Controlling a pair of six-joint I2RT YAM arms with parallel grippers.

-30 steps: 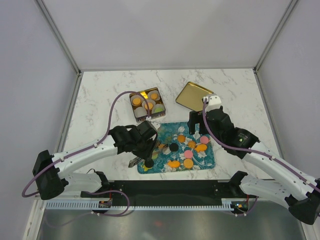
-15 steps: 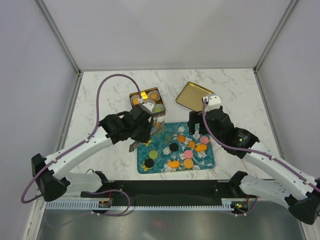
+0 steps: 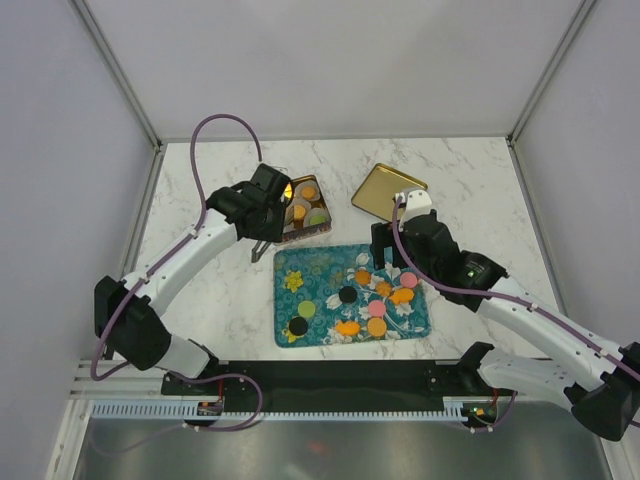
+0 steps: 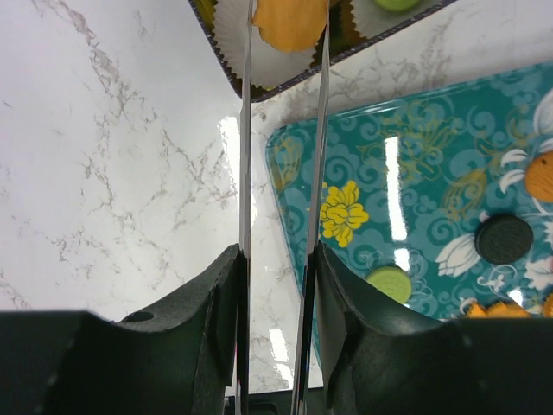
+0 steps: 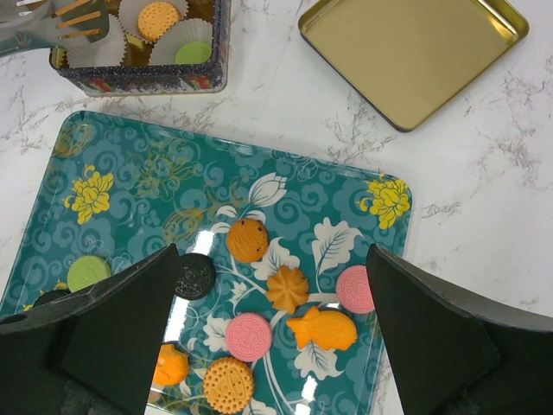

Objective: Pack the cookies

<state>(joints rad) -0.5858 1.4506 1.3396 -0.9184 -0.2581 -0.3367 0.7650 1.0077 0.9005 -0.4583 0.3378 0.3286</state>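
Note:
Several cookies lie on the teal tray (image 5: 155, 173): an orange round one (image 5: 247, 239), a pink one (image 5: 249, 336), a black one (image 5: 195, 276) and a green one (image 5: 88, 272). My right gripper (image 5: 272, 255) hovers open above them, empty. My left gripper (image 4: 278, 259) is shut on metal tongs (image 4: 245, 130). The tong blades reach over the tin (image 3: 322, 226) and flank an orange cookie (image 4: 289, 22) at a white paper cup. From the right wrist the tong tips (image 5: 73, 22) show over the tin's left cups. The tin also holds an orange cookie (image 5: 159, 19) and a green one (image 5: 192, 54).
The gold tin lid (image 3: 388, 192) lies upside down on the marble table (image 3: 200, 180), right of the tin and behind the tray. The tin stands just behind the tray's far left corner. Grey walls enclose the table on three sides.
My left arm has swung from the tray's near left corner back and up to the tin, carrying the tongs. The right arm has barely shifted.

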